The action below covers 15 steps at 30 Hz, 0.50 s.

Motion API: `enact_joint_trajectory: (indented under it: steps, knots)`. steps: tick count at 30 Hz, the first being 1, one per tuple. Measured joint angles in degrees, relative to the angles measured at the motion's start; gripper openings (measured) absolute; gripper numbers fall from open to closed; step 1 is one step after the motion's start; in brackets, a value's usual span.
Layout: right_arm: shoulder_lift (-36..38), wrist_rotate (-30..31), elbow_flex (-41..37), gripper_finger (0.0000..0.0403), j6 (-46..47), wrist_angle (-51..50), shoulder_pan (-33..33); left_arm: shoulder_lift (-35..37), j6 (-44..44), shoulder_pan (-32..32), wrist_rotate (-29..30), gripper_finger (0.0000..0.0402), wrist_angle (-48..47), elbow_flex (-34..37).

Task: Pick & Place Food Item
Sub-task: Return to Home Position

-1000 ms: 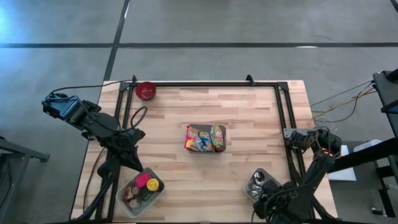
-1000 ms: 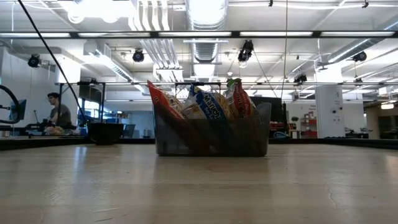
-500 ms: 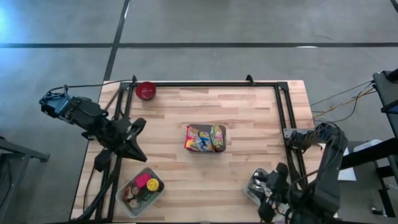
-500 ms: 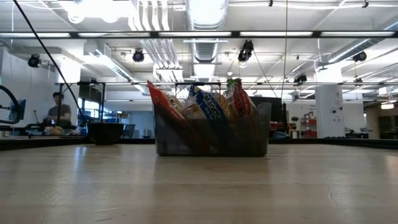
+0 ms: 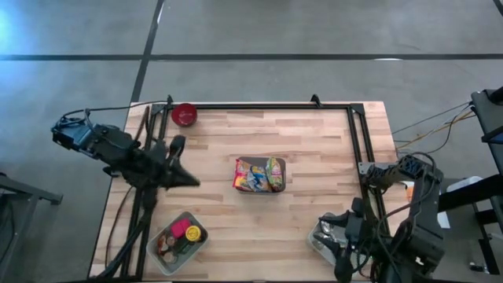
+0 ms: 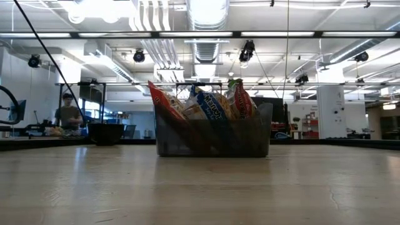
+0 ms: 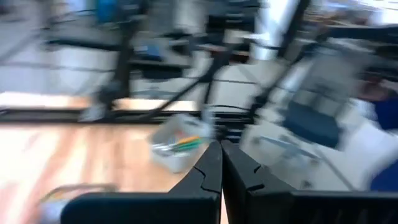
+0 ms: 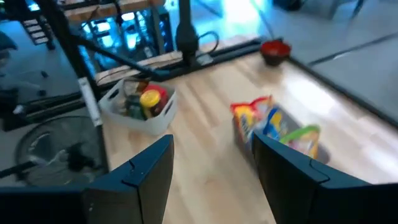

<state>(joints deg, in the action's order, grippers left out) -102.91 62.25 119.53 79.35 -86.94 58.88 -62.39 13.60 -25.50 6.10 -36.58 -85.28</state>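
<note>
A clear bin [image 5: 260,174] of bright snack packets stands mid-table, also seen in the low view [image 6: 212,132] and the right wrist view [image 8: 278,132]. My left gripper [image 5: 189,182] hovers over the table's left part, shut and empty, pointing toward the right edge; its closed fingertips [image 7: 221,163] show in its wrist view. My right gripper [image 5: 343,250] is raised at the near right corner, open with nothing between its fingers [image 8: 214,180]. It points across the table toward the snack bin.
A clear bin [image 5: 179,239] of small tins and tubs stands near left, also in the right wrist view [image 8: 140,104]. Another bin [image 5: 324,233] sits below my right gripper. A red bowl [image 5: 185,114] stands far left. Black frame rails [image 5: 259,106] border the table. A person [image 6: 69,114] is far behind.
My right gripper has risen from just over the near-right bin and turned, now pointing across the table, still open. My left gripper has tipped up from slanting down to nearly level and rolled, its tip swinging toward the table's middle. The person in the background has stepped right.
</note>
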Motion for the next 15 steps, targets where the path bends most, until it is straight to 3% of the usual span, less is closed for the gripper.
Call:
enact_joint_trajectory:
  steps: [3,6,11,15]
  knots:
    - [0.6,2.3,-0.2,0.0213,-3.6,-0.1,-1.6,0.0,2.3,0.1,7.1,0.0000,-2.6,0.5]
    - [3.6,6.6,-1.8,0.0213,-2.4,-0.2,-3.3,0.0,0.1,1.7,6.9,0.0000,-5.5,0.5]
    - [9.1,7.0,-5.5,0.0213,-7.7,2.4,-3.8,1.8,-2.2,9.6,0.4,0.0000,-6.8,1.4]
    - [15.8,4.4,-11.0,0.0213,-16.6,11.9,-4.2,4.9,-3.0,20.2,-11.8,0.0000,-6.5,5.1]
